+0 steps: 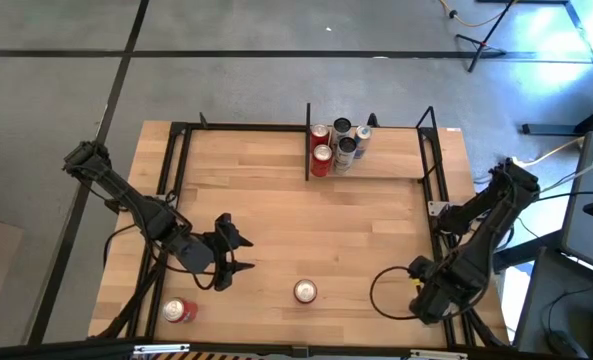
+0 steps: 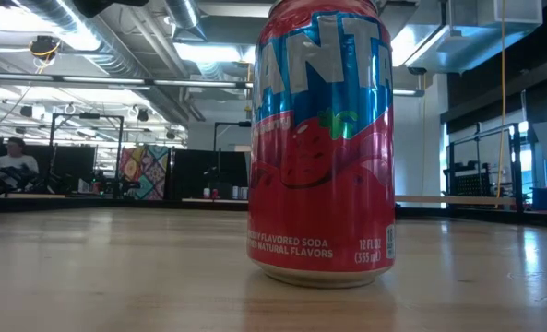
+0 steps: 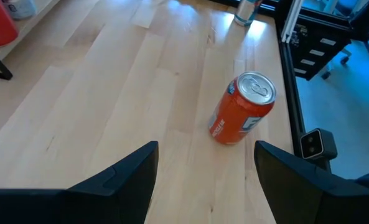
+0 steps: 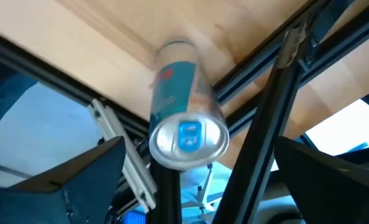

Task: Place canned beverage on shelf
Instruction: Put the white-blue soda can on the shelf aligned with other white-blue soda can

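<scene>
Table [image 1: 276, 230] holds upright red can [image 1: 305, 291] near front edge, mid-width. Second red can [image 1: 179, 311] stands upright at front-left corner. Shelf [image 1: 376, 170] at back right holds cluster of cans [image 1: 338, 146] against its left panel. Left gripper [image 1: 228, 262] open, empty, raised over table left of upright can, pointed at it. Right gripper [image 4: 196, 180] at front-right table edge, fingers spread wide; teal can [image 4: 183, 106] between them in wrist view, not clamped.

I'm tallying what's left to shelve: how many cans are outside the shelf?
3. Upright red can at the table's front middle, upright red can at its front-left corner, teal can near its right edge. More may be hidden.
</scene>
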Robot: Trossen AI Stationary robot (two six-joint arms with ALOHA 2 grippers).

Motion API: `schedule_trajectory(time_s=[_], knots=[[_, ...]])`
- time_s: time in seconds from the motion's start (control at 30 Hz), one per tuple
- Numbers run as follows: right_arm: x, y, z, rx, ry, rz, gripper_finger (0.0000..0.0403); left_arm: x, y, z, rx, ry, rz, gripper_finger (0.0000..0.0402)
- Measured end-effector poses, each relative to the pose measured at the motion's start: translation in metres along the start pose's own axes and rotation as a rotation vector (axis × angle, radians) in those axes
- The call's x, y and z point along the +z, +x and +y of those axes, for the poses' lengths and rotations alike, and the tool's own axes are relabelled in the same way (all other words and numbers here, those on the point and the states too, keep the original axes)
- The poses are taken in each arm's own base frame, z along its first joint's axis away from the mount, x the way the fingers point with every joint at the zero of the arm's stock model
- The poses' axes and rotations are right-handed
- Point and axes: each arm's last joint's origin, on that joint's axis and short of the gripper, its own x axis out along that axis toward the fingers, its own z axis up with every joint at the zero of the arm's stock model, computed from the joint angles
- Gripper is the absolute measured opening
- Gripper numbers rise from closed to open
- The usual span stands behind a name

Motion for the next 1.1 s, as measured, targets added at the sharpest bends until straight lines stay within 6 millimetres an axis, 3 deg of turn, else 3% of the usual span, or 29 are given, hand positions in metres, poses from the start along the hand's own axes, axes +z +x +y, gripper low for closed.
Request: schedule_trajectory(time_s=[0.33,0.8,0.93,1.1], knots=[[0.006,0.02,0.003,0.021,-0.015,0.008,0.0394,0.0,0.0,0.0,0.0,-0.001,0.0,0.0253],[-0.015,0.043,-0.001,0.037,-0.029,-0.049,0.039,0.0,0.0,0.0,-0.002,-0.001,0.002,0.0253],[-0.018,0.045,-0.002,0.042,-0.045,-0.086,0.035,0.0,0.0,0.0,-0.002,-0.001,0.003,0.0253],[-0.024,0.047,-0.005,0.03,-0.07,-0.082,0.0252,0.0,0.0,0.0,-0.015,0.0,0.014,0.0253]])
